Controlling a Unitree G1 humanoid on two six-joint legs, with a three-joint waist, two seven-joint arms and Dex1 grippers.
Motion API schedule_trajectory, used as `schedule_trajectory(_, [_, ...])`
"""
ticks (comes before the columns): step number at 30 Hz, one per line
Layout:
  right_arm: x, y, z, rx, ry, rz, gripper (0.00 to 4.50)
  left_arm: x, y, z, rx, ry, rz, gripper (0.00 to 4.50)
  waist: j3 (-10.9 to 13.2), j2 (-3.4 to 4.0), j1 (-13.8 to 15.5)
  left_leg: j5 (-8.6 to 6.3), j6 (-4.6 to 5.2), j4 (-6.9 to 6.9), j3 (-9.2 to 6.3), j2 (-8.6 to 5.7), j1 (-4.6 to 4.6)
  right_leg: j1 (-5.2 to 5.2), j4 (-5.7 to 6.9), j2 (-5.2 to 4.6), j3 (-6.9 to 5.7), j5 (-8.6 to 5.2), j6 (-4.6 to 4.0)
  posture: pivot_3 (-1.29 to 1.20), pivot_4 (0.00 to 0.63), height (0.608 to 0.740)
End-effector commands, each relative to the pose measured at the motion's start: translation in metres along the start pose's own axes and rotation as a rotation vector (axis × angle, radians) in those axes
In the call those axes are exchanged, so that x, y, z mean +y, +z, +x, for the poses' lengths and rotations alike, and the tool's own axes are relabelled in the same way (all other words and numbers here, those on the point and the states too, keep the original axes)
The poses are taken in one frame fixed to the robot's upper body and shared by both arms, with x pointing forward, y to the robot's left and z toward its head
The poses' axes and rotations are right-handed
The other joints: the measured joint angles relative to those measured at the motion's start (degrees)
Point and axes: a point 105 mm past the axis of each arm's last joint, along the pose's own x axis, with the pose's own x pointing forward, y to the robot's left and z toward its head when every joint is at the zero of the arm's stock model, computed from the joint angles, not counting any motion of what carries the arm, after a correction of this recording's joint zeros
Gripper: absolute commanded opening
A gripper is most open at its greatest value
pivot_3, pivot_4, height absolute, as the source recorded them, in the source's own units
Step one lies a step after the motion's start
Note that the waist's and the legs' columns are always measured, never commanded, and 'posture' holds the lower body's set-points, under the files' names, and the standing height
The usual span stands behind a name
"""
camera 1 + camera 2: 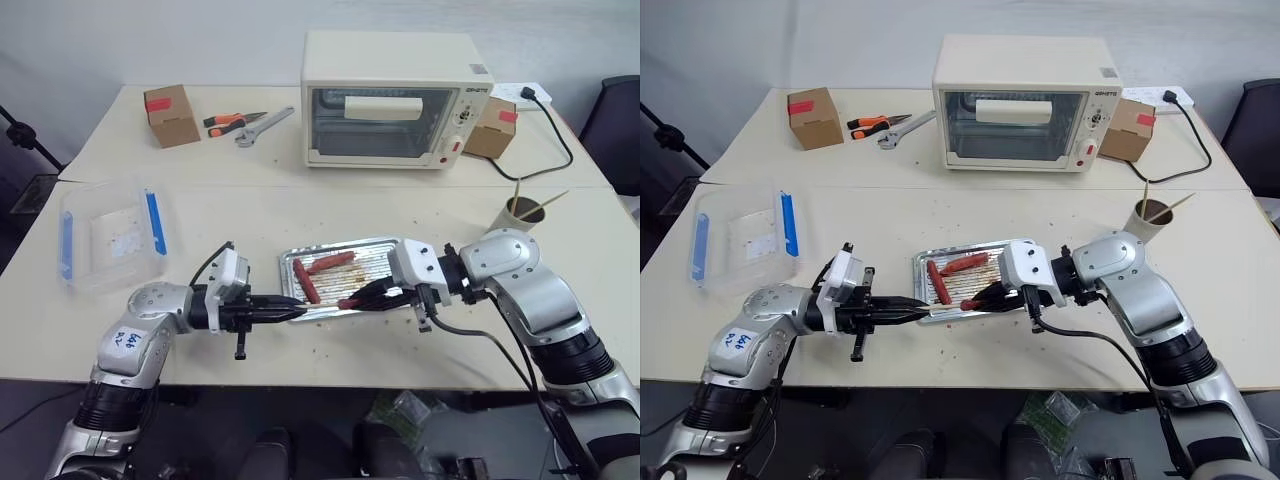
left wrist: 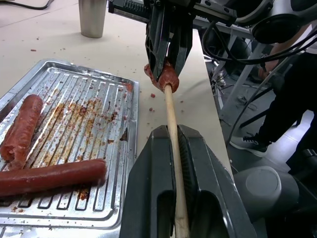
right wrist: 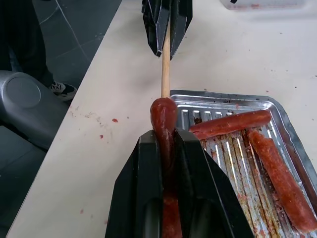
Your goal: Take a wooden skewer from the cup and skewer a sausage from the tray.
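**Sausage on skewer — stick already in, near front edge of desk**

Sausage [image 3: 164, 119]: one reddish-brown piece, clamped lengthwise in the right end effector [image 1: 372, 296], lifted over the front rim of the tray [image 1: 385, 245]. Exposed end faces the stick.

Wooden skewer [image 2: 172, 129]: pinched in the clenched left end effector [image 1: 285, 312], lying level and aimed rightward. Its tip is in the sausage's end; the left wrist view shows the point entering the meat, though how deep cannot be told.

Remaining stock: two more sausages [image 1: 330, 263] lie on the tray's ridged floor, towards its left side.

Cup [image 1: 519, 213]: paper, near the desk's right edge, just behind the right arm, further sticks standing in it.

Status: skewer fetched — done. Sausage picked up and aligned — done. Outstanding, by my reading: open the right end effector and let go of the sausage, leaving it on the stick.
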Motion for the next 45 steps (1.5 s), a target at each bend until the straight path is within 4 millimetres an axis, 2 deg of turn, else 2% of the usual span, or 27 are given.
schedule_trajectory(1, [0.012, 0.029, 0.016, -0.120, 0.081, -0.066, 0.12, -0.013, 0.013, 0.025, -0.046, -0.103, 0.048, 0.00, 0.00, 0.00, 0.01, 0.00, 0.00, 0.00, 0.00, 0.00, 0.00, 0.00, 0.00, 0.00, 0.00, 0.00, 0.00, 0.00, 0.150, 0.740])
schedule_trajectory(3, [0.009, 0.022, 0.010, -0.089, 0.040, 0.003, 0.12, -0.011, 0.013, 0.019, -0.039, -0.078, 0.052, 0.00, 0.00, 0.00, 0.02, 0.00, 0.00, 0.01, 0.00, 0.00, 0.00, 0.00, 0.01, 0.00, 0.00, 0.00, 0.00, 0.00, 0.150, 0.740])
schedule_trajectory(8, [0.010, 0.008, -0.013, -0.040, -0.004, 0.035, 1.67, -0.003, 0.012, -0.004, -0.006, 0.002, 0.059, 0.00, 0.00, 0.00, 0.06, 0.00, 0.00, 0.02, -0.01, 0.00, -0.01, 0.00, 0.00, -0.02, 0.01, 0.00, 0.00, 0.00, 0.150, 0.740])
schedule_trajectory(12, [0.015, 0.002, -0.036, -0.016, -0.038, 0.074, 2.99, 0.000, 0.012, -0.030, 0.012, 0.082, 0.064, 0.00, 0.00, 0.00, 0.12, 0.00, 0.01, 0.03, -0.01, -0.01, -0.02, 0.00, -0.02, -0.03, 0.01, 0.00, 0.00, 0.00, 0.150, 0.740])
schedule_trajectory(16, [0.017, -0.005, -0.059, 0.008, -0.146, 0.063, 4.41, 0.000, 0.020, -0.060, -0.029, 0.215, 0.049, 0.00, 0.00, 0.00, 0.10, -0.01, 0.02, 0.00, -0.02, 0.03, -0.02, 0.00, -0.06, -0.03, 0.02, 0.00, 0.00, 0.00, 0.150, 0.740])
schedule_trajectory(20, [0.025, 0.004, -0.080, -0.245, -0.266, 0.084, 4.48, 0.001, 0.029, -0.086, -0.149, 0.405, 0.019, 0.00, 0.00, -0.01, 0.41, -0.03, 0.04, -0.02, -0.01, 0.04, -0.01, 0.03, -0.08, -0.03, 0.03, 0.00, 0.00, 0.00, 0.150, 0.740])
schedule_trajectory(25, [0.027, 0.006, -0.097, -0.486, -0.491, 0.202, 4.48, 0.020, 0.047, -0.118, -0.400, 0.780, 0.037, 0.00, 0.01, -0.02, 1.45, -0.04, 0.05, 0.12, -0.03, 0.04, 0.03, 0.16, -0.06, -0.03, 0.01, 0.02, 0.03, 0.00, 0.150, 0.740])
schedule_trajectory(29, [0.035, 0.016, -0.092, -0.585, -0.533, 0.179, 4.48, 0.037, 0.053, -0.152, -0.582, 1.120, 0.046, 0.00, 0.00, -0.03, 1.79, -0.03, 0.05, 0.17, -0.02, 0.02, 0.03, 0.17, -0.02, -0.03, 0.02, 0.03, 0.06, 0.00, 0.150, 0.740])
schedule_trajectory(32, [0.028, 0.032, -0.086, -0.645, -0.629, 0.082, 4.48, 0.052, 0.040, -0.185, -0.607, 1.427, 0.010, 0.00, -0.02, -0.06, 1.90, -0.03, 0.03, 0.17, 0.01, 0.03, 0.06, 0.14, 0.03, 0.03, 0.03, 0.04, 0.07, 0.00, 0.150, 0.740])
schedule_trajectory(34, [0.030, 0.037, -0.076, -0.646, -0.630, 0.022, 4.48, 0.060, 0.029, -0.208, -0.646, 1.612, -0.036, 0.00, -0.02, -0.06, 1.93, -0.02, 0.01, 0.16, 0.06, 0.02, 0.09, 0.10, 0.13, 0.06, 0.05, 0.04, 0.07, 0.00, 0.150, 0.740])
schedule_trajectory(37, [0.031, 0.039, -0.072, -0.653, -0.629, 0.004, 4.48, 0.069, 0.019, -0.222, -0.642, 1.730, -0.082, 0.00, -0.03, -0.17, 2.02, -0.02, 0.02, 0.16, 0.06, -0.05, 0.08, 0.07, 0.19, 0.05, 0.04, 0.04, 0.07, 0.00, 0.150, 0.740])
schedule_trajectory(43, [0.029, 0.038, -0.072, -0.638, -0.618, 0.002, 4.48, 0.083, 0.002, -0.223, -0.529, 1.771, -0.130, 0.00, -0.05, -0.36, 2.63, -0.02, 0.03, 0.18, 0.03, -0.11, 0.08, 0.07, 0.21, 0.00, 0.04, 0.04, 0.07, 0.00, 0.150, 0.740])
schedule_trajectory(45, [0.029, 0.038, -0.071, -0.632, -0.608, 0.005, 4.50, 0.086, 0.004, -0.220, -0.535, 1.741, -0.131, 0.56, -0.06, -0.39, 2.68, -0.02, 0.03, 0.18, 0.03, -0.12, 0.08, 0.07, 0.21, -0.01, 0.03, 0.04, 0.07, 0.00, 0.150, 0.740])
